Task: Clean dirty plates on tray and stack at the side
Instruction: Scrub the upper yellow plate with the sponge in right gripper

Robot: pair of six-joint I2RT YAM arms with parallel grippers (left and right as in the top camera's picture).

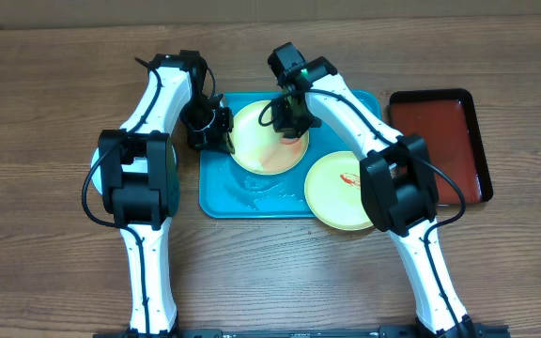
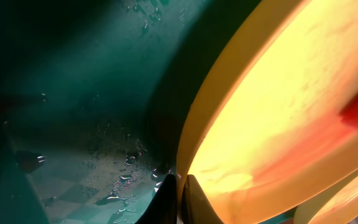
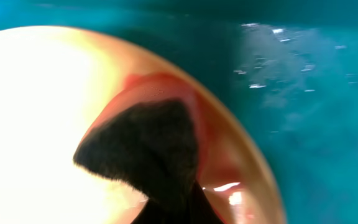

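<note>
The yellow-green plate (image 1: 263, 145) sits at the upper middle of the turquoise tray (image 1: 222, 192), seemingly tipped up, its smooth plastic face filmed with thin red sauce. I judge this the wiping step. The left gripper (image 2: 180, 198) is pinched tight on the rim. The right gripper (image 1: 289, 115) presses a dark fuzzy pad (image 3: 148, 149) against the smear, but I cannot tell its grip. The next move calls for sweeping the red streak off. A second smeared plate (image 1: 336, 192) overlaps the tray's lower right corner, and water drops (image 2: 120, 180) bead on the tray.
</note>
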